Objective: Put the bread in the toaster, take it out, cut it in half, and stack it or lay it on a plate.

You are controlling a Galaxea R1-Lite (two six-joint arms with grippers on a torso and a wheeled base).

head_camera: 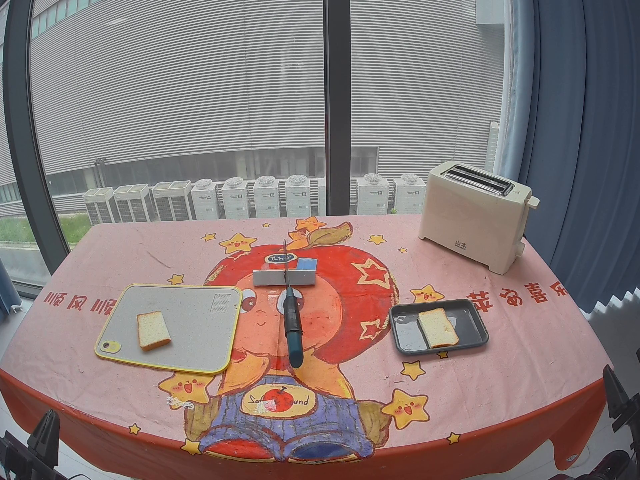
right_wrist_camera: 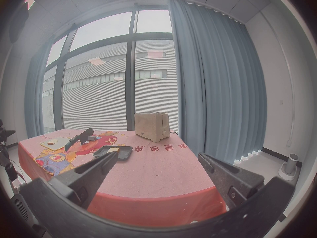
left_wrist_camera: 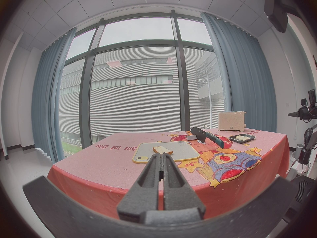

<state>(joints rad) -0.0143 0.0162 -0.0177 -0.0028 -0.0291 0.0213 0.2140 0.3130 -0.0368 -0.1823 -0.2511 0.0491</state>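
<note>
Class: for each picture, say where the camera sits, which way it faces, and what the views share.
Head: above the near edge, looking down on the table; arm tips at bottom corners.
Left wrist: low off the left near corner, facing across; shut left gripper in front.
Right wrist: low off the right near corner, facing across; open right gripper.
All share toaster and knife.
</note>
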